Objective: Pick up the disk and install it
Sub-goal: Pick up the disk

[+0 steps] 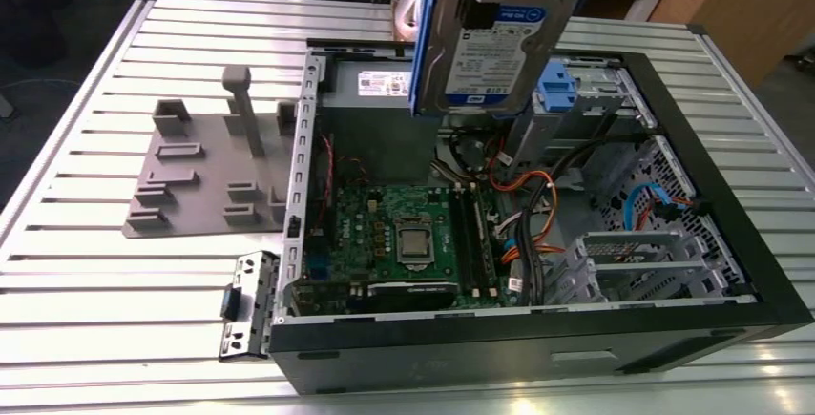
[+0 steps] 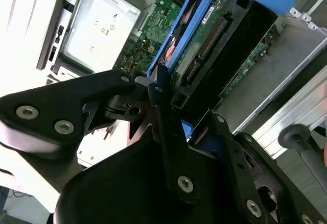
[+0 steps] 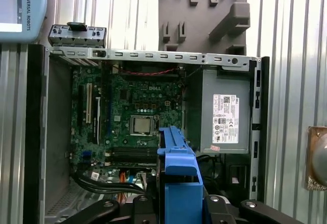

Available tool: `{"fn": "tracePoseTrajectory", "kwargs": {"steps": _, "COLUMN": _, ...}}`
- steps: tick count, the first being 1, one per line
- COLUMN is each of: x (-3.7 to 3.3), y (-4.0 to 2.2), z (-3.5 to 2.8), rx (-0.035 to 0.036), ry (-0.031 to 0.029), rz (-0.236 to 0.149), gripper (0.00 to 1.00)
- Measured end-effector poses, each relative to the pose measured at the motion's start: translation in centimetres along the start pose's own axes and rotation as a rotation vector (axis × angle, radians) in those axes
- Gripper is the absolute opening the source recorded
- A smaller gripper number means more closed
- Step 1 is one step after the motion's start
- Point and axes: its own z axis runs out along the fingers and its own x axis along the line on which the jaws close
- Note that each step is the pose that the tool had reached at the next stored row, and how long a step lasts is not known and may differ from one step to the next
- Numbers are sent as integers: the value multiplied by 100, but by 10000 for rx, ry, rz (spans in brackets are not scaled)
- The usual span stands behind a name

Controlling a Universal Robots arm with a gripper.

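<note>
We see the black gripper clamped on the disk, a flat silver hard drive in blue plastic rails. It is upright above the open black computer case, over its middle part, beside the grey power-supply box.

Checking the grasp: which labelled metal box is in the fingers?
The disk, blue-railed, held upright above the open case; the grey power supply sits inside it.

Light, probably from overhead, glares white off the ribbed silver metal table's near edge in the exterior view and bleaches one side of the second wrist view, while the black computer case lies shadowed inside and the blue-railed silver disk looks soft up close.
</note>
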Motion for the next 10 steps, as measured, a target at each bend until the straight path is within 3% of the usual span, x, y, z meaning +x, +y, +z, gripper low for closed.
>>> {"fn": "tracePoseTrajectory", "kwargs": {"steps": 10, "x": 112, "y": 5, "z": -4, "rx": 0, "ry": 0, "rz": 0, "gripper": 36}}
